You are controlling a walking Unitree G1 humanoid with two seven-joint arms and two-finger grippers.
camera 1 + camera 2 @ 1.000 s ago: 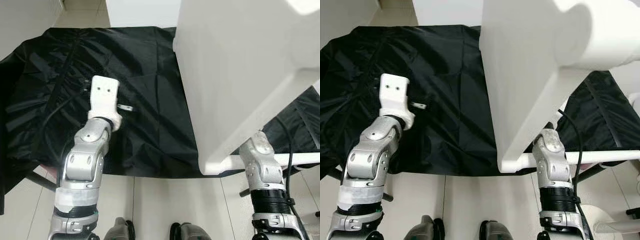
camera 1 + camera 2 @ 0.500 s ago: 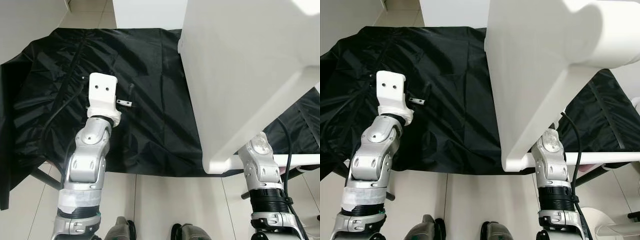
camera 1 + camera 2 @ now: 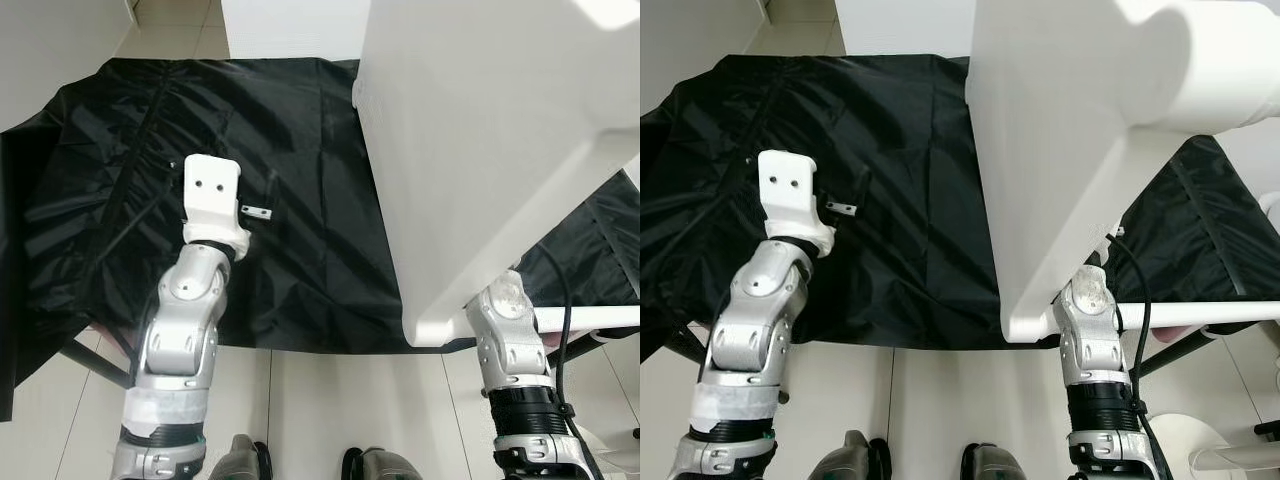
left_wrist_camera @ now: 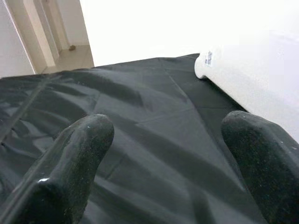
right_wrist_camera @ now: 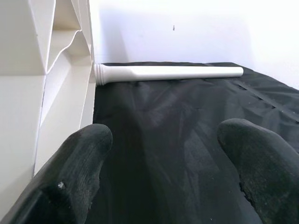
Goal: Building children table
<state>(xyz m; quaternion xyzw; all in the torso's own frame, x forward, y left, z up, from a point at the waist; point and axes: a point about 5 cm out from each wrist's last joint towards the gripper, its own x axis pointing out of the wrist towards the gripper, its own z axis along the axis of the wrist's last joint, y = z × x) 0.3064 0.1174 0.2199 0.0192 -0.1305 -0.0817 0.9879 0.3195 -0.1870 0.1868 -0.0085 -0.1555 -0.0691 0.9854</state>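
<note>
Right wrist view: a white table leg (image 5: 168,72) is seen lying flat on the black cloth (image 5: 177,140), well ahead of the right gripper (image 5: 163,158), its long axis set crosswise to the jaws, its flanged end touching the white tabletop (image 5: 56,93).
Right jaws: held wide apart, nothing between them.
Left gripper (image 4: 163,158): jaws held apart over bare cloth, the tabletop's edge (image 4: 243,79) lying off to one side.
Nearer arm: the right is judged nearer the leg.
Tabletop (image 3: 480,150): stands over the cloth's right part, above the right arm.
Change: the left wrist is turned slightly since a second ago; the tabletop is unmoved.
</note>
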